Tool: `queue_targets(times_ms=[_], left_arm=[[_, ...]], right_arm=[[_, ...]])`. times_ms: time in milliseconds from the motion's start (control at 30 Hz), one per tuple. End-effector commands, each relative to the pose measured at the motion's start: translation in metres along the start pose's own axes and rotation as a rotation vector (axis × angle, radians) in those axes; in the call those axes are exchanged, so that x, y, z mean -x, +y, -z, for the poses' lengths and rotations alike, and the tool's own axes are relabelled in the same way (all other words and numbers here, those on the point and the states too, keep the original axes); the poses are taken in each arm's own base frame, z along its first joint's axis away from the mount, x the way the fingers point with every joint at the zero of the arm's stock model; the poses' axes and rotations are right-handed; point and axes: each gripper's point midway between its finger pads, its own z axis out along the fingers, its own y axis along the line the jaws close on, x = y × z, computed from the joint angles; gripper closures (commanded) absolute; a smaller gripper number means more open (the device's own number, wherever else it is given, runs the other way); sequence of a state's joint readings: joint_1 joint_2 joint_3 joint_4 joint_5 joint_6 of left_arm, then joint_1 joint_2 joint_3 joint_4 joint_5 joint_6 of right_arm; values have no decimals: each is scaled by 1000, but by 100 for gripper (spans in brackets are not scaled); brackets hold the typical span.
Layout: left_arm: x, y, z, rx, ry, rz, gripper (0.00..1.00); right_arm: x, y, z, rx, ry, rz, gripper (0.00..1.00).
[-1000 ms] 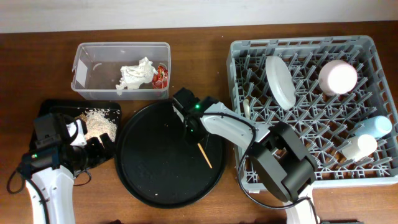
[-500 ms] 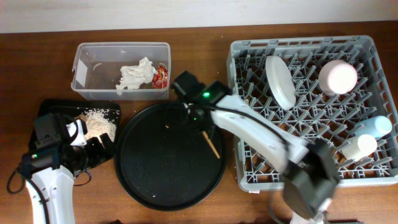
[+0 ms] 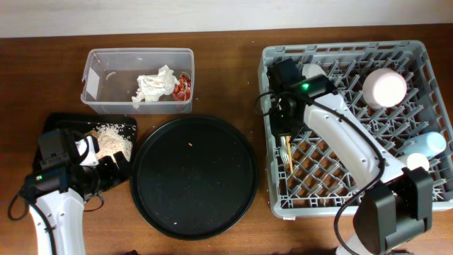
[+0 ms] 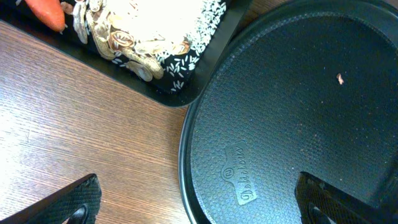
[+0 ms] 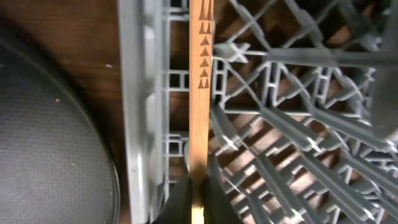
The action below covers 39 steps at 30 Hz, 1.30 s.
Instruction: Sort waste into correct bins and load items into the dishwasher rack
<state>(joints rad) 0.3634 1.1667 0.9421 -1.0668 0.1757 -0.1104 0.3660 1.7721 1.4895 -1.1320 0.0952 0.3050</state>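
Observation:
My right gripper is shut on a thin wooden utensil and holds it over the left edge of the grey dishwasher rack. The rack holds a pale plate partly under the arm, a cream bowl, a light blue cup and a white cup. The white fork is beside the utensil. My left gripper is open and empty by the shallow black tray of beige scraps and a carrot.
The clear tub at the back left holds a crumpled white napkin and a red wrapper. The large round black tray lies between the bins and the rack, with only crumbs on it.
My right arm lifted the wooden utensil off the round black tray and carried it right, to over the rack's left side. The left arm has not moved.

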Motion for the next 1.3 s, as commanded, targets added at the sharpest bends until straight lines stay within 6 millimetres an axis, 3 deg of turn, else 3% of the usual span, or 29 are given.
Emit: queue_targets(times_ms=[0, 100, 167, 367, 467, 500, 567, 633, 700, 733, 800, 867, 1000, 1067, 1133, 1267], left_arm=[[0, -1, 2, -10, -8, 13, 1], [0, -1, 2, -10, -8, 13, 1], [0, -1, 2, -11, -8, 13, 1], [0, -5, 2, -34, -6, 12, 1], [5, -31, 2, -139, -28, -75, 1], [4, -47, 1, -159, -33, -146, 1], [-6, -92, -2, -202, -44, -340, 1], [-15, -109, -7, -129, -57, -483, 1], [-18, -100, -10, -27, -42, -521, 1], [-20, -97, -9, -17, -25, -515, 1], [-27, -74, -1, 47, 50, -462, 1], [-33, -61, 2, 71, 93, -422, 1], [-32, -61, 32, 36, -37, -408, 1], [-24, -49, 70, 59, -256, -333, 1], [-31, -47, 108, -16, -470, -323, 1], [-41, -47, 152, -121, -715, -307, 1]], right_arm=[[-6, 4, -5, 13, 19, 17, 96], [-7, 4, -8, 11, 22, 17, 91], [-7, 4, -10, 13, 20, 17, 59], [-11, 12, -9, 62, 34, 17, 59], [-5, 13, 27, 114, -71, 16, 56], [1, 7, 50, 133, -145, 0, 50], [8, -28, 86, 139, -260, -83, 27], [8, -45, 96, 217, -279, -30, 17], [-3, -58, 95, 291, -239, 1, 11], [-9, -70, 93, 285, -215, -20, 2], [-22, -93, 94, 265, -181, -89, 2], [-32, -100, 101, 253, -192, -94, 2], [-66, -106, 112, 168, -395, -80, 2], [-83, -106, 118, 138, -555, -72, 2], [-104, -113, 127, 74, -664, -79, 2], [-117, -111, 140, 66, -731, -76, 2]])
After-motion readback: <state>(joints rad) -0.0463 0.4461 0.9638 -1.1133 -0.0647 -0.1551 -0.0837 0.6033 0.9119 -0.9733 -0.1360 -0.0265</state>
